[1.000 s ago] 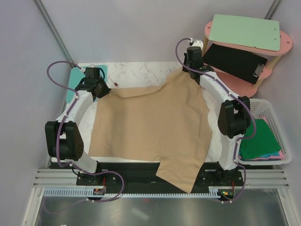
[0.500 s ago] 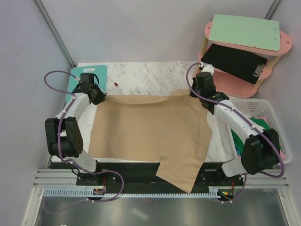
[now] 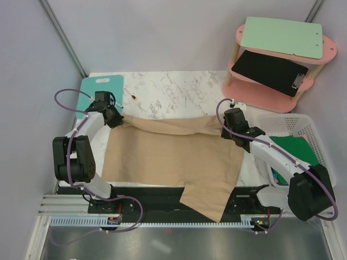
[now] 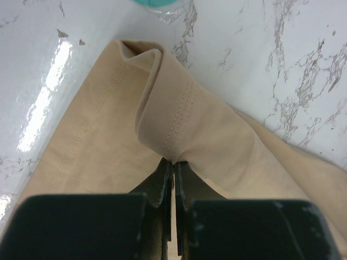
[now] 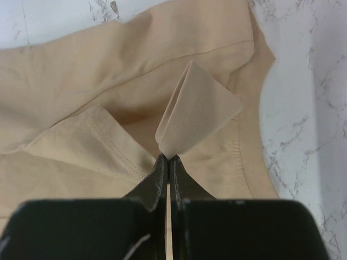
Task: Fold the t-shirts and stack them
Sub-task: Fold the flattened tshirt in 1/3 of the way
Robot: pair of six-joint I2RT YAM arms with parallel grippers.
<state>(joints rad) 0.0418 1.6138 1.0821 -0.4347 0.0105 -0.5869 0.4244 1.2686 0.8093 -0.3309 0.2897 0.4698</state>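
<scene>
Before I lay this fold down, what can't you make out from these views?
- Top view: basket stack; the right arm covers its left side, so t-shirts under the green t-shirt cannot be counted.
- Both wrist views: how many layers of the tan t-shirt each pair of jaws pinches; the jaws hide the bite.
- Top view: dark speck on the table, too small to identify.

Here's the t-shirt (image 3: 173, 157), spread flat on the table (image 3: 179, 86), with its near right part hanging over the table's near edge. The left gripper (image 3: 115, 120) is on the t-shirt's far left corner and the right gripper (image 3: 227, 130) on its far right corner. Just behind that left corner a board (image 3: 103, 86) lies flat. Right of the t-shirt sits a basket (image 3: 287, 117), folded shirts (image 3: 297, 151) inside. Behind and right of the t-shirt stands a three-tier shelf (image 3: 255, 88), with an upper clipboard (image 3: 279, 35) on top and a lower clipboard (image 3: 268, 70) beneath.
</scene>
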